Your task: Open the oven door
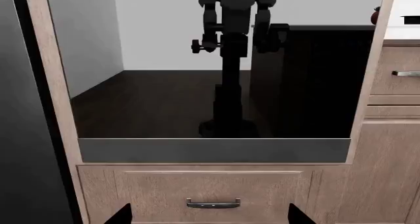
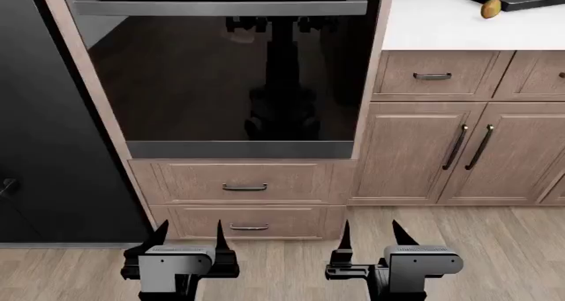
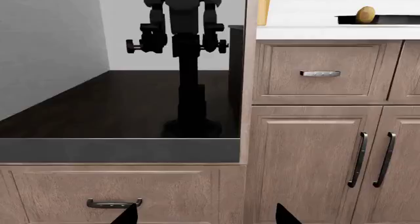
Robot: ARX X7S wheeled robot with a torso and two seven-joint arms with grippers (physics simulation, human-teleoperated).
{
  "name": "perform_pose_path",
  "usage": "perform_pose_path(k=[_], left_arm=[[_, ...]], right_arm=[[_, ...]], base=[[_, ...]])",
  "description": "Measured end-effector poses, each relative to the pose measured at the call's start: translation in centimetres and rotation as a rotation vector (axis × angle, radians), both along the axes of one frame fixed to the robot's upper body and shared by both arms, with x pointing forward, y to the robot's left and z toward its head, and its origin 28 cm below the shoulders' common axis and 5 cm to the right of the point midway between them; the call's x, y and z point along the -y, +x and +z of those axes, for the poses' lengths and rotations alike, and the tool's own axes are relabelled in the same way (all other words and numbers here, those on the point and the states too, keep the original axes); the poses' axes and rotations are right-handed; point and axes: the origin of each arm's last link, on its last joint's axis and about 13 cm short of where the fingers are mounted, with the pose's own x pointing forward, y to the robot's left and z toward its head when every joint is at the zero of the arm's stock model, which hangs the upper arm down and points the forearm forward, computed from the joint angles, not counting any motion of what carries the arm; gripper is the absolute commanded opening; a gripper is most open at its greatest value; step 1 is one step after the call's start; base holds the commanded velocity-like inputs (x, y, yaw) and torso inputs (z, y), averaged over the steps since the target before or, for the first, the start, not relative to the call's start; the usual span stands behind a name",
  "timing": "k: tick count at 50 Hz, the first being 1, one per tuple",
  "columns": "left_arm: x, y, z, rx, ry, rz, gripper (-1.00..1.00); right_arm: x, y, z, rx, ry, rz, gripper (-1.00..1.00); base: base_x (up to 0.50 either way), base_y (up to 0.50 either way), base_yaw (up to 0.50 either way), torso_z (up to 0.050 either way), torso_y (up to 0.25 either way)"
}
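The oven door (image 2: 225,76) is seen closed. The left claw (image 2: 189,240) and right claw (image 2: 369,238) are held spread, well below it.

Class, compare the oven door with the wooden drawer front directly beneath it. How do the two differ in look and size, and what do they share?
The oven door is glossy black glass mirroring the robot; the drawer front is matte brown wood. The door is far taller than the drawer front. The door's long grey bar handle spans its top edge; the drawer's small dark handle sits centred. Both are shut.
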Motion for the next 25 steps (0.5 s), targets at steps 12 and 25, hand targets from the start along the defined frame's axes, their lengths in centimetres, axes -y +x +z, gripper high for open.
perform_pose_path(k=[12,25], left_arm=[[0.00,0.04,-0.04,-0.005,0.005,0.009,1.00],[0.02,-0.09,-0.36,-0.035,0.006,0.004,1.00]], right_arm=[[-0.01,0.05,-0.06,-0.003,-0.005,-0.002,1.00],[-0.05,-0.06,-0.07,-0.018,-0.022,0.009,1.00]], base=[[0.00,0.00,0.00,0.000,0.000],[0.20,0.00,0.00,0.000,0.000]])
